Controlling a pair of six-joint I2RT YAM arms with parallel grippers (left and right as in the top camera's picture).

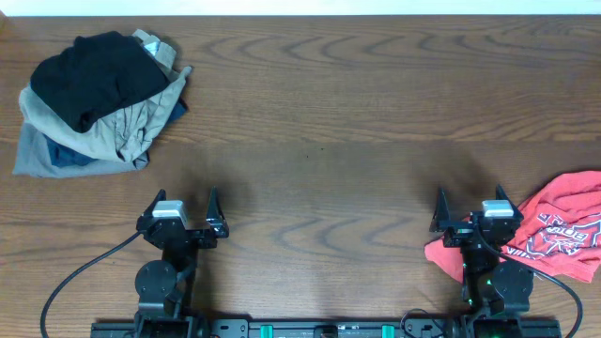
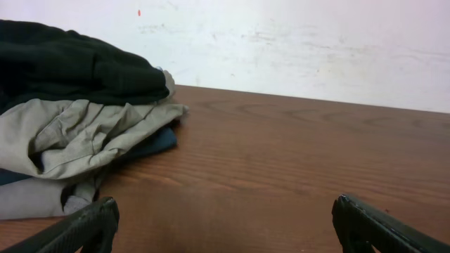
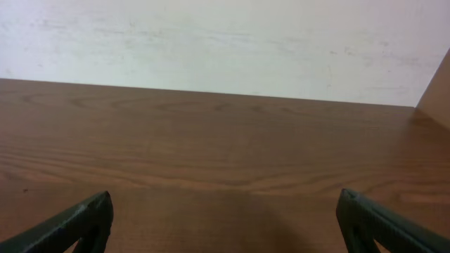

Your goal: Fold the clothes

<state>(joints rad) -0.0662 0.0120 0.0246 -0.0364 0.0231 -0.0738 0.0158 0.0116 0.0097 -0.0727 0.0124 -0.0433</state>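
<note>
The clothes lie in two places. At the far left a heap holds a black garment on top of a khaki one, with a blue one beneath. The left wrist view shows the same black, khaki and blue layers ahead on the left. A red printed tee lies crumpled at the near right, partly under the right arm. My left gripper is open over bare wood, well short of the heap. My right gripper is open too, just left of the tee.
The wooden table stretches between the heap and the red tee. A pale wall stands behind its far edge. Black cables curve from both grippers out to the sides and down to the near edge.
</note>
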